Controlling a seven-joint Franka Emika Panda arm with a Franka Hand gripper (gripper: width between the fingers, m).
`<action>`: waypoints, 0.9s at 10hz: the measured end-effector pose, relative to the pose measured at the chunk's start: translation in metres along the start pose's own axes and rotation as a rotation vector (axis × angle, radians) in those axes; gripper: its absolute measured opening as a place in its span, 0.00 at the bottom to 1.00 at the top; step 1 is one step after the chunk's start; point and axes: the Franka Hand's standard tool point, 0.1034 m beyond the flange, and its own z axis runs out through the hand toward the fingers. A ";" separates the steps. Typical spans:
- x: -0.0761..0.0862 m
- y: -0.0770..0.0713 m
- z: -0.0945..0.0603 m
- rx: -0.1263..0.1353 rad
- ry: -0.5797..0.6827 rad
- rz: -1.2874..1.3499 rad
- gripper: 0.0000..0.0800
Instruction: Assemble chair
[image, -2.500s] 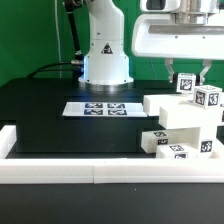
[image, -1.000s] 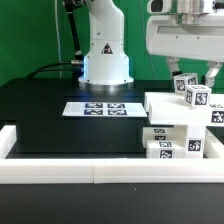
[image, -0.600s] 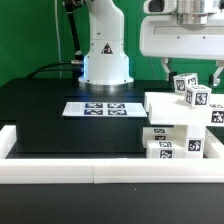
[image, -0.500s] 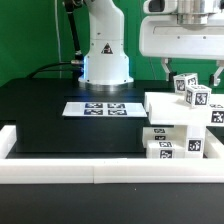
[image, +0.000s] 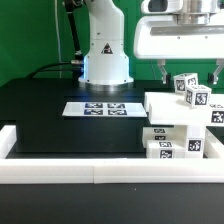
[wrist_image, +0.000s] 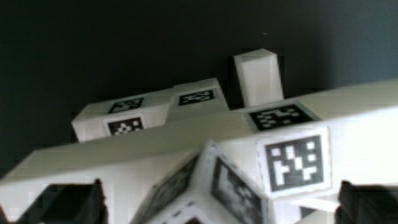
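Spreading wide and black across the exterior view, the surface (image: 50, 115), fenced along its near edge by the long white border rail (image: 90, 170). Rising at the far side, the white robot base (image: 105, 50), with dark cables hanging down beside it toward the exterior view's left. Lying flat just in front of that base, the marker board (image: 97, 108), showing its two rows of black-and-white tags. Sitting bunched together at the exterior view's right, the chair pieces (image: 178, 125): a long slab (image: 172, 108) resting on top, a lower block (image: 165, 148) with tags on its front face beneath it, close to the rail, and two small tagged cubes (image: 194, 93) perched on the upper slab, tilted at slightly different angles. Hanging above that pile, the claw (image: 190, 68), spread wide, one dark finger (image: 167, 68) dropping on the left of the cubes and the other at the frame's right edge, neither seen touching a piece, nothing gripped between them. Looking down in the wrist view, filling most of that picture: the tagged cubes (wrist_image: 267, 160) up close and blurred, a broad slab behind them, a pair of tagged blocks (wrist_image: 151, 110) farther off, a narrow upright post (wrist_image: 260, 78) standing beside those, and the dark fingertips (wrist_image: 63, 203) showing at the two lower corners, well apart.
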 end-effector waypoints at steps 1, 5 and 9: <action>0.000 0.001 0.000 0.000 0.000 -0.053 0.81; 0.001 0.004 0.000 -0.008 0.000 -0.286 0.81; 0.001 0.004 0.000 -0.008 0.000 -0.280 0.36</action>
